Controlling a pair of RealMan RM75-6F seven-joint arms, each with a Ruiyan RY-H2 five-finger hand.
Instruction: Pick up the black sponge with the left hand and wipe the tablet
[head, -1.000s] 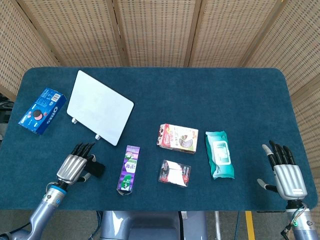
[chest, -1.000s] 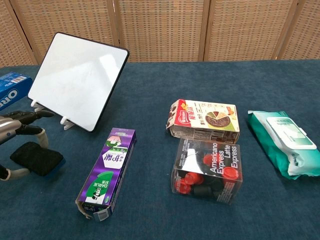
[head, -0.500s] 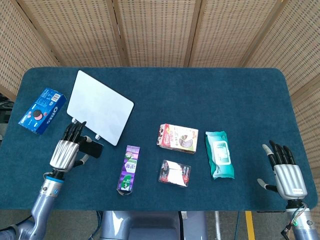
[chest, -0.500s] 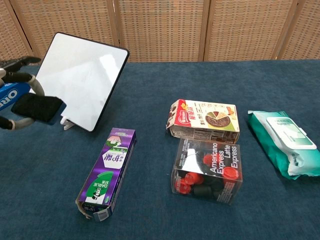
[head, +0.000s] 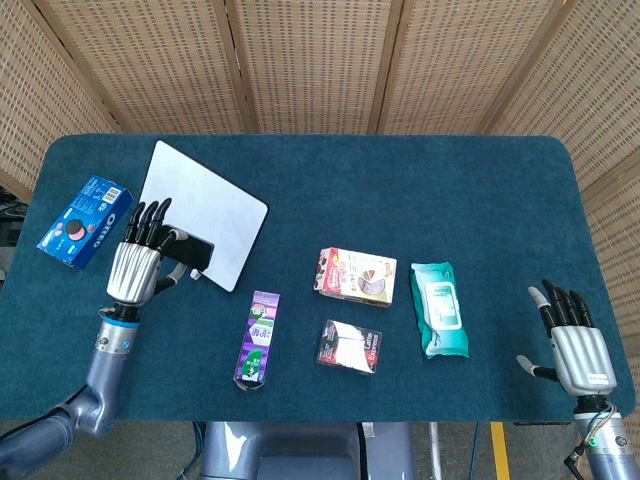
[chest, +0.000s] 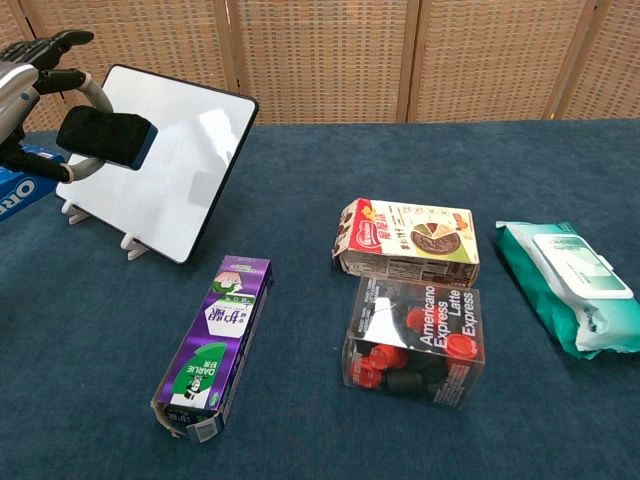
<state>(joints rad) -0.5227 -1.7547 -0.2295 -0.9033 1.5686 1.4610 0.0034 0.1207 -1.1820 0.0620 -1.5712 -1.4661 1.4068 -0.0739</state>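
My left hand (head: 135, 265) grips the black sponge (head: 190, 255) and holds it up in front of the white tablet (head: 205, 205). In the chest view the black sponge (chest: 105, 137) overlaps the left part of the tablet (chest: 175, 170), with the left hand (chest: 25, 85) at the frame's left edge. The tablet leans back on small white feet. Whether the sponge touches the screen I cannot tell. My right hand (head: 575, 340) hovers over the table's near right corner, fingers spread, holding nothing.
A blue Oreo box (head: 85, 221) lies left of the tablet. A purple toothpaste box (head: 257, 337), a snack box (head: 355, 276), a clear coffee box (head: 349, 346) and a green wipes pack (head: 439, 309) lie across the middle of the blue table (head: 400, 190).
My left hand lifted the sponge off the table and carried it up and away to the tablet's face. The right hand stayed almost still.
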